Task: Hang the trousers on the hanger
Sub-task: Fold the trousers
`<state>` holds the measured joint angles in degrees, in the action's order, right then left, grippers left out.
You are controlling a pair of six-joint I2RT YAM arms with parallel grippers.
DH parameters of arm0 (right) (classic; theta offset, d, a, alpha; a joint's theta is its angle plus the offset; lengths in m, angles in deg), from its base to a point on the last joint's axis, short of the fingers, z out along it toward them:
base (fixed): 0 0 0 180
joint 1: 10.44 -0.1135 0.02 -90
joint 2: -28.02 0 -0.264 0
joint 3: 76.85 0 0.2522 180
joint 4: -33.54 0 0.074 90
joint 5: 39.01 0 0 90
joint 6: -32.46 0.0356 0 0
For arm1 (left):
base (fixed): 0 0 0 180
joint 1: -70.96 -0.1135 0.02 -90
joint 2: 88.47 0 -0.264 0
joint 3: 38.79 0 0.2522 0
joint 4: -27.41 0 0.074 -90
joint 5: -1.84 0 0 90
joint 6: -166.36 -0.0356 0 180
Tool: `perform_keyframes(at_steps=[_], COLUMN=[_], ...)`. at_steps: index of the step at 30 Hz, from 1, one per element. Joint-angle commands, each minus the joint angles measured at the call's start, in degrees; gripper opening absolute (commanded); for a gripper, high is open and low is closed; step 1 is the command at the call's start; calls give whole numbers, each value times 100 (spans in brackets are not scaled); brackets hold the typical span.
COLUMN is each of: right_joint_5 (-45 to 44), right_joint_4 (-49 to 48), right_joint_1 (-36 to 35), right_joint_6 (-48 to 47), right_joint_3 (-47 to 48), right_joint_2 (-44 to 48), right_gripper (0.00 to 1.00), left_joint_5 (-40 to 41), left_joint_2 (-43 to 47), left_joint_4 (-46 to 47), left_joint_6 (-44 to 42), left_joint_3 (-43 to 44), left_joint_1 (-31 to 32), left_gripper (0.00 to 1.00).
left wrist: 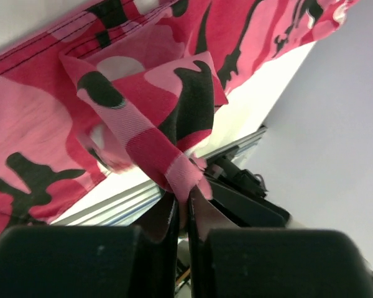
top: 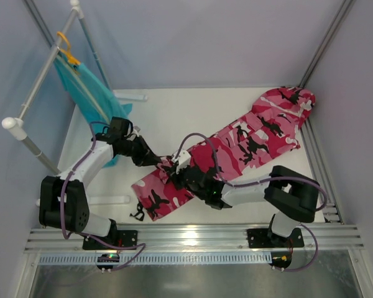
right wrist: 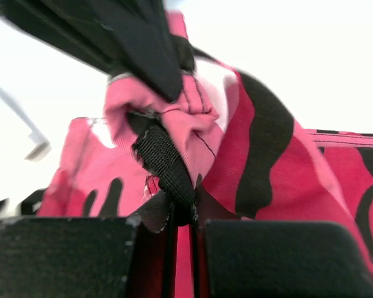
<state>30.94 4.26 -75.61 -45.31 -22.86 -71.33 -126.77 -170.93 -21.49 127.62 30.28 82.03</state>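
Observation:
The pink and red camouflage trousers lie slantwise across the white table, from the near middle to the far right. Both grippers meet at the trousers' near end. My left gripper is shut on a pinched fold of the pink cloth, seen in the left wrist view at the fingertips. My right gripper is shut on a black woven strap of the trousers, which enters the jaws from above. I can make out the hanger in the top external view.
A white tube rack stands at the far left. An orange hanger with a teal garment hangs on it. The rack's white foot bars lie on the table. An aluminium rail runs along the near edge.

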Motion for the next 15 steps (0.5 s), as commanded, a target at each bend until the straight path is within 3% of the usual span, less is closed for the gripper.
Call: perform_keyframes(at_steps=[1,6,8,12,15], right_joint_5=[432,941,1266,1592,1837], right_joint_4=[1374,4064,4800,5560,5685], right_joint_1=[-127,-330,-391,-629,-699], right_joint_6=[-27,236,262,315,368], right_joint_3=[134,1100,1407,2339,2718], right_joint_2=[1048,1480,1366,936,470], right_gripper=[4,4,4,4,4], left_joint_5=[721,2180,2558,3297,3413], left_joint_2=[72,10,28,19,-16], left_joint_4=[-563,-1371,-1531,-1821,-1839], left_joint_6=[-703,-1259,-1443,-1655,-1743], left_joint_3=[532,1042,1192,1500,1597], left_joint_1=[-114,-123,-114,-123,-123], left_gripper=[7,32,36,43,45])
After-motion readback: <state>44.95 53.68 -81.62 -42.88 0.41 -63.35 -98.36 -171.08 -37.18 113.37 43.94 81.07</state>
